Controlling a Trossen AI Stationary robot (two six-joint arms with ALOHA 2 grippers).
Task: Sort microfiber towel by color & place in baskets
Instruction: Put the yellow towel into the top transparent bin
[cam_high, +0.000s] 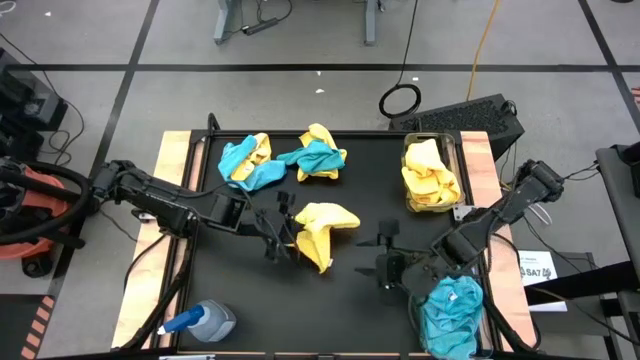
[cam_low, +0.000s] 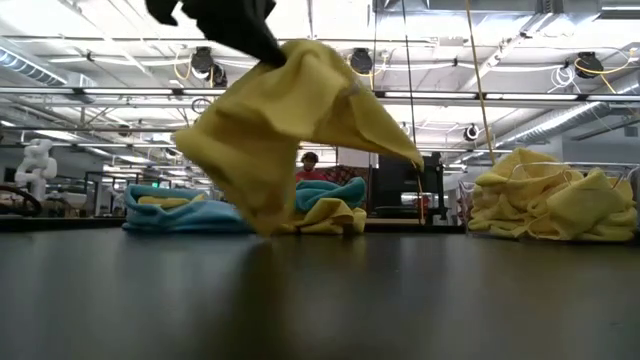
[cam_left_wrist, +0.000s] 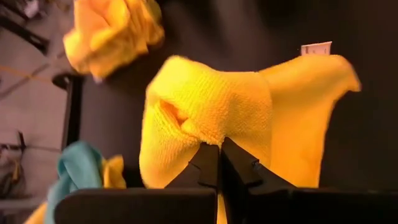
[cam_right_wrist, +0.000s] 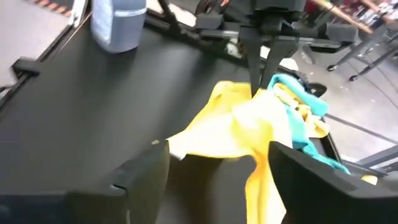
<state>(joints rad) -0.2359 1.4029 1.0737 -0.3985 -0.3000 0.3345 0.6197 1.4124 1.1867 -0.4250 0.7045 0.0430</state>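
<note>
Left claw (cam_high: 284, 232): pinched shut on a yellow towel (cam_high: 324, 226), lifted mid-table so that only its lower edge seems to brush the table (cam_high: 250, 290).
Right claw (cam_high: 388, 254): fingers spread, holding nothing, raised over the table near the towel and facing it.
Spray bottle (cam_high: 205, 322): at the table's near left corner, apart from the work.
Blue basket (cam_high: 455, 316): near right corner, heaped with teal towels.
Yellow basket (cam_high: 431, 176): far right, filled with yellow towels.
Unsorted piles: two mixed teal-and-yellow heaps (cam_high: 248, 162) and (cam_high: 318, 155) along the far edge.
Step in hand: likely carrying one yellow towel to its basket.
Next move: probably a handover at mid-table, the right claw closing on the towel and the left letting go.
</note>
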